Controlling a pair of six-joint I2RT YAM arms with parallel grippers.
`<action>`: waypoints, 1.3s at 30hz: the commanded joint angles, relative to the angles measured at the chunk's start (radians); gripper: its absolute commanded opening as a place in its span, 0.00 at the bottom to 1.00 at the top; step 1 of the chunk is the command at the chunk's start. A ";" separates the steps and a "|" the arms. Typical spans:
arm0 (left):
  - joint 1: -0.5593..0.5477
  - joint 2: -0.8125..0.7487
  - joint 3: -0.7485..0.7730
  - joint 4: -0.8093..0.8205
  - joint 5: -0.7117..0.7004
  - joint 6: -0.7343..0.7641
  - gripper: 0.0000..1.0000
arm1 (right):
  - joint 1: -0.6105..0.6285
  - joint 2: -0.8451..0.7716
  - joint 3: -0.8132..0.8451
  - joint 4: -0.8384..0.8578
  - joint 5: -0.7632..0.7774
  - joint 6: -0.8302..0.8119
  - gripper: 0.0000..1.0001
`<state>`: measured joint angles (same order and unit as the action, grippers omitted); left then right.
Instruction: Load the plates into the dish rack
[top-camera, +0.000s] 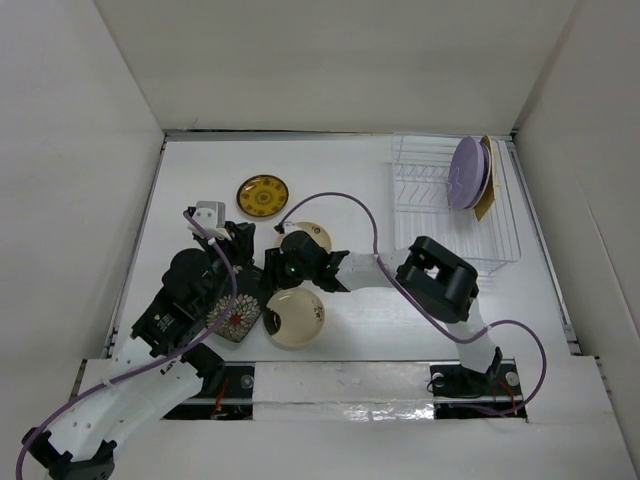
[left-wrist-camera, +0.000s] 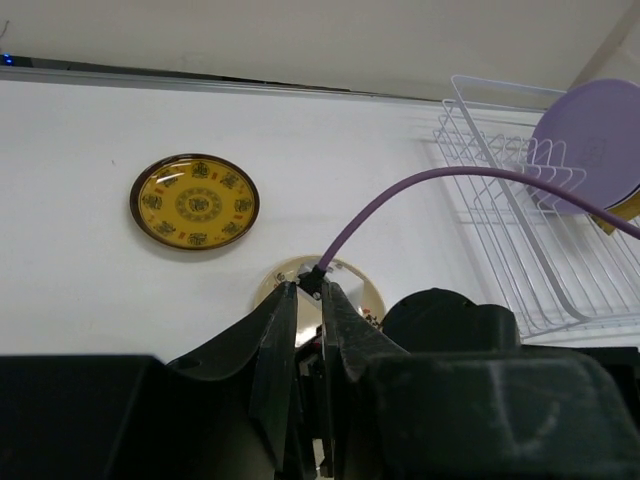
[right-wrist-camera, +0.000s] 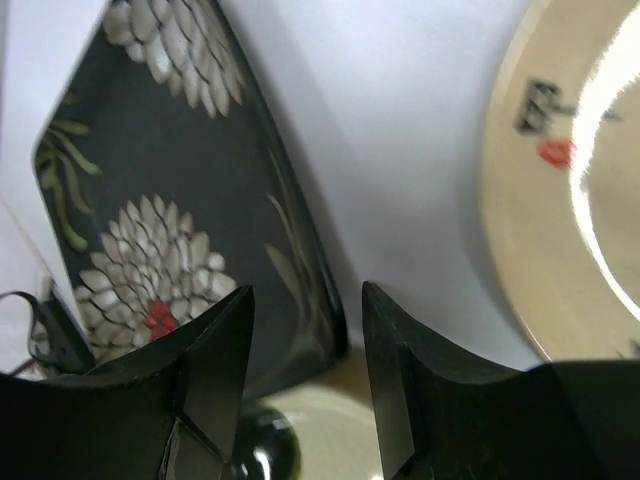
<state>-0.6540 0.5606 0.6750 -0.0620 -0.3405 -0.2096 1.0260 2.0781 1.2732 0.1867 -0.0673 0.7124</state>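
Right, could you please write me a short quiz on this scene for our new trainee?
1. True or false: the lavender round plate stands in the white wire dish rack.
2. The dark-yellow patterned round plate is: A) in the rack; B) flat on the table, left of the rack; C) held in a gripper.
3. In the right wrist view, which dish's rim shows between the fingers of the open right gripper?
Key: 1 true; 2 B; 3 the black square plate with white flowers.

Plates (top-camera: 467, 172) stand in the dish rack (top-camera: 425, 205), far right; other plates (top-camera: 262, 195) lie on the table (top-camera: 380, 170), leftward.
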 joint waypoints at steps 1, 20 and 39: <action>0.002 -0.001 0.015 0.044 0.009 0.012 0.14 | 0.000 0.056 0.069 0.042 -0.028 0.019 0.53; 0.002 -0.044 0.015 0.044 -0.003 0.013 0.15 | -0.009 0.155 0.133 0.149 -0.212 0.130 0.04; 0.002 -0.159 0.006 0.042 -0.051 0.010 0.17 | -0.132 -0.196 0.066 0.381 -0.229 0.219 0.00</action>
<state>-0.6533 0.4236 0.6750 -0.0574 -0.3614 -0.2070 0.9432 2.0476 1.3239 0.3443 -0.2783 0.8711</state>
